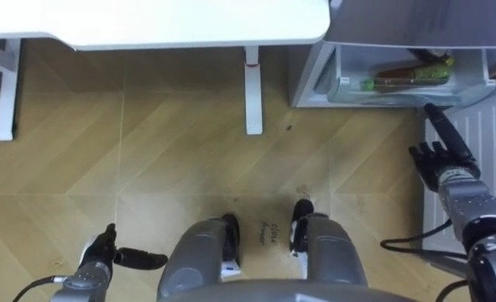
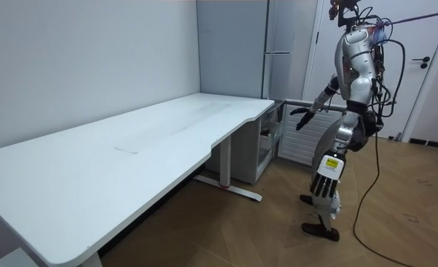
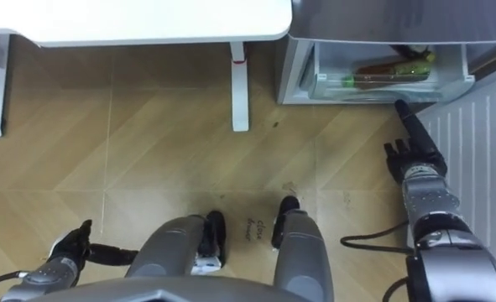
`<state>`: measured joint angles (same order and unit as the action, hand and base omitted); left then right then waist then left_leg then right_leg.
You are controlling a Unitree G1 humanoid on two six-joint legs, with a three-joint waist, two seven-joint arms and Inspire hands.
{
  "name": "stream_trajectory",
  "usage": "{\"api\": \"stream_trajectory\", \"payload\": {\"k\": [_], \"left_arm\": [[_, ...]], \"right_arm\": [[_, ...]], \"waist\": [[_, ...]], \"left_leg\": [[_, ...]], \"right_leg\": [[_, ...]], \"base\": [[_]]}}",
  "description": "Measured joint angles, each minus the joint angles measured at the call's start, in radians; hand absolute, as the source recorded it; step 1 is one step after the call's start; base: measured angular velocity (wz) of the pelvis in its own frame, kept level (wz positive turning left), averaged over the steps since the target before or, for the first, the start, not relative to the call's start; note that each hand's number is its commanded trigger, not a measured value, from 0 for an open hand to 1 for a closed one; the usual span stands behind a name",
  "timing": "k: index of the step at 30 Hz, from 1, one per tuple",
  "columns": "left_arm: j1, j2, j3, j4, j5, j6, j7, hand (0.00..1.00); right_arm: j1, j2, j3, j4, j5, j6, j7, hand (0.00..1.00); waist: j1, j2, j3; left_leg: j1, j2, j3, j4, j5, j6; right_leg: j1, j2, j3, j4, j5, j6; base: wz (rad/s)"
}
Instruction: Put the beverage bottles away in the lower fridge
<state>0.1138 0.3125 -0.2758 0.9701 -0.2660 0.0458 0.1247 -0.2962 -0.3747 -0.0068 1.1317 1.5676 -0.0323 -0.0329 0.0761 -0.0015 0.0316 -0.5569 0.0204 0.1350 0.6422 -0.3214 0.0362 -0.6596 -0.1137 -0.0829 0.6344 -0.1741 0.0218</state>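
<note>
Pointing at the open lower fridge (image 1: 315, 77), the right hand (image 1: 441, 159) keeps its fingers straight and empty; the drinks (image 1: 414, 75) lie inside. The left hand (image 1: 103, 250) hangs relaxed, empty. In the room view, the robot stands past the tabletop (image 2: 130, 148). In the right eye view, the fridge door (image 3: 482, 126) lies beside that right hand.

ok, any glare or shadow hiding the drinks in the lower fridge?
Left eye view: no, the drinks sit plainly lit in the open lower fridge, with no glare on them; the table shades just a strip of floor beneath its edge. Room view: soft even light, darker under the table.
</note>
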Motion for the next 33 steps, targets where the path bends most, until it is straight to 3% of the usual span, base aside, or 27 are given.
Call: {"api": "stream_trajectory", "payload": {"k": [2,7,10,13,16,22,28,33], "left_arm": [[0.0,-0.004,0.0,-0.002,-0.006,0.002,0.001,0.0],[0.001,-0.005,0.002,-0.011,-0.003,0.016,0.024,0.0],[0.015,-0.005,-0.001,-0.026,-0.006,0.023,0.029,0.0],[0.008,-0.005,-0.002,-0.04,-0.008,0.038,0.046,0.0],[0.008,-0.006,-0.003,-0.061,-0.007,0.044,0.057,0.0],[0.003,-0.004,-0.002,-0.077,-0.014,0.067,0.061,0.0],[-0.005,-0.002,-0.004,-0.088,-0.015,0.062,0.059,0.0],[0.036,0.003,-0.003,-0.108,-0.013,0.063,0.058,0.0]], "right_arm": [[0.001,0.001,-0.015,-0.001,0.001,0.0,-0.002,0.0],[-0.009,0.0,-0.017,0.001,0.007,-0.002,-0.007,0.0],[-0.024,-0.002,-0.017,0.007,-0.006,-0.001,-0.003,0.0],[-0.07,-0.007,-0.016,0.011,-0.013,-0.001,-0.001,0.0],[-0.108,-0.028,-0.015,0.012,-0.02,0.001,0.004,0.0],[-0.198,-0.062,0.006,-0.015,-0.003,0.0,0.001,0.0],[-0.277,-0.089,0.029,-0.043,0.012,-0.002,0.002,0.0],[-0.282,-0.103,0.024,-0.055,0.047,-0.004,0.006,0.0]], "waist": [[0.006,0.002,0.0007],[0.014,0.005,0.0016],[0.011,0.003,0.0025],[0.009,0.002,0.0028],[0.008,-0.006,0.0043],[0.009,-0.015,0.0057],[0.012,-0.033,0.0116],[0.014,-0.039,0.0097]], "left_leg": [[-0.032,0.003,-0.003,0.052,-0.021,-0.004],[-0.154,0.02,-0.033,0.301,-0.134,-0.025],[-0.214,0.023,-0.043,0.417,-0.181,-0.035],[-0.288,0.028,-0.051,0.516,-0.215,-0.047],[-0.35,0.027,-0.057,0.605,-0.242,-0.053],[-0.444,0.036,-0.078,0.758,-0.29,-0.063],[-0.507,0.037,-0.099,0.841,-0.3,-0.06],[-0.557,0.038,-0.098,0.887,-0.307,-0.05]], "right_leg": [[-0.034,-0.003,0.0,0.059,-0.026,-0.006],[-0.153,-0.008,0.001,0.309,-0.154,-0.022],[-0.215,-0.022,-0.001,0.433,-0.213,-0.033],[-0.29,-0.027,0.001,0.533,-0.248,-0.046],[-0.355,-0.038,0.005,0.627,-0.284,-0.046],[-0.442,-0.044,0.001,0.767,-0.328,-0.068],[-0.49,-0.062,-0.008,0.84,-0.343,-0.08],[-0.538,-0.074,-0.002,0.88,-0.345,-0.078]], "base": [[0.02],[0.12],[0.12],[0.05],[0.1],[0.04],[0.1],[0.01]]}}
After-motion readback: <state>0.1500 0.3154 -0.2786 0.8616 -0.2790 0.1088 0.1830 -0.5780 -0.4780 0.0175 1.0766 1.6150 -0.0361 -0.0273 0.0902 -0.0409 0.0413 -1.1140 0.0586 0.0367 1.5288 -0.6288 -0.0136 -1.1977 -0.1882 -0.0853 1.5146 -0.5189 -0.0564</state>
